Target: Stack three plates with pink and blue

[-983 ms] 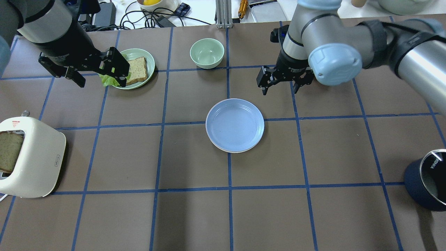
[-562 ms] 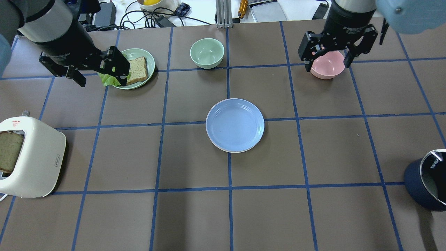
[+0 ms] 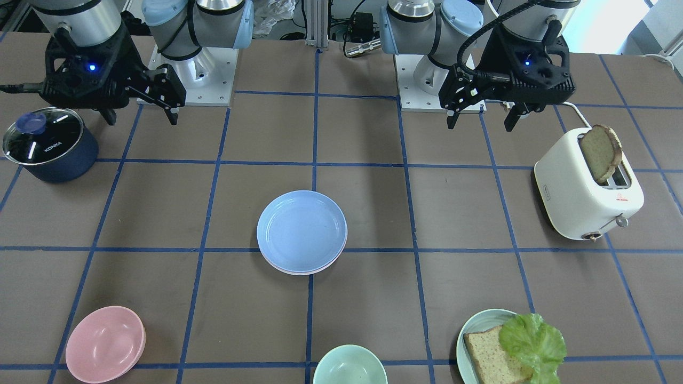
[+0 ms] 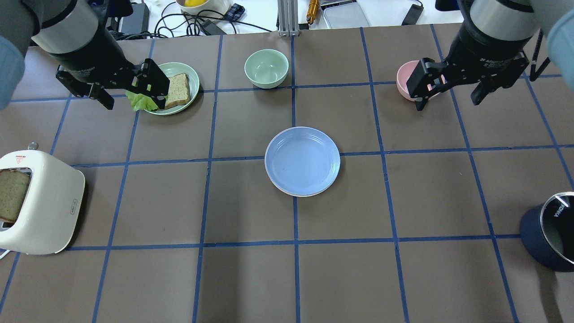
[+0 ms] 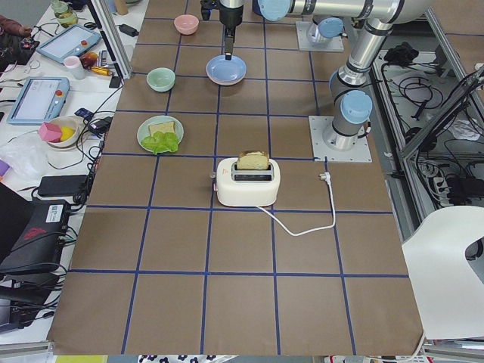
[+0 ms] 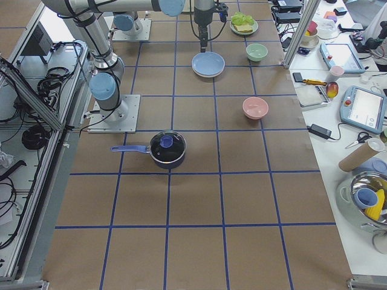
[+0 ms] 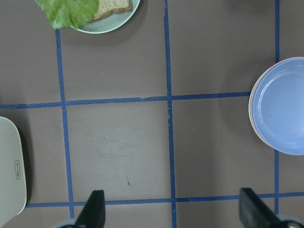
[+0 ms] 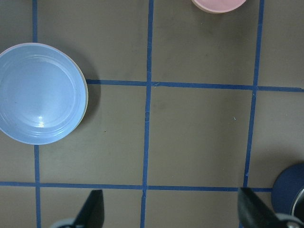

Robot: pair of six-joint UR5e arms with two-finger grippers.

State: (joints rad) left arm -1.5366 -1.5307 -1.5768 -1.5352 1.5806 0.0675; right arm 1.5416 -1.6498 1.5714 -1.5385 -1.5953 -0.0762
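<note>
The three plates sit stacked at the table's middle. The light blue plate point(image 4: 302, 160) is on top and also shows in the front view point(image 3: 302, 231). A pale pink rim point(image 7: 251, 102) and a cream rim point(image 8: 85, 92) peek out from under it. My left gripper point(image 4: 132, 98) is open and empty, high above the bare table between the toaster and the stack. My right gripper point(image 4: 447, 102) is open and empty, high at the far right near the pot. Both wrist views show spread fingers point(image 7: 95, 211) point(image 8: 92, 209) with nothing between them.
A pink bowl point(image 4: 405, 74) stands partly hidden behind my right gripper. A green bowl point(image 4: 266, 68) stands at the far middle. A teal plate with bread and lettuce point(image 4: 184, 87), a white toaster point(image 4: 45, 202) and a dark lidded pot point(image 4: 547, 237) stand around the edges.
My right gripper has moved from just beyond the plate stack out to the right, staying open, and the pink bowl has come into view. The left gripper has barely shifted.
</note>
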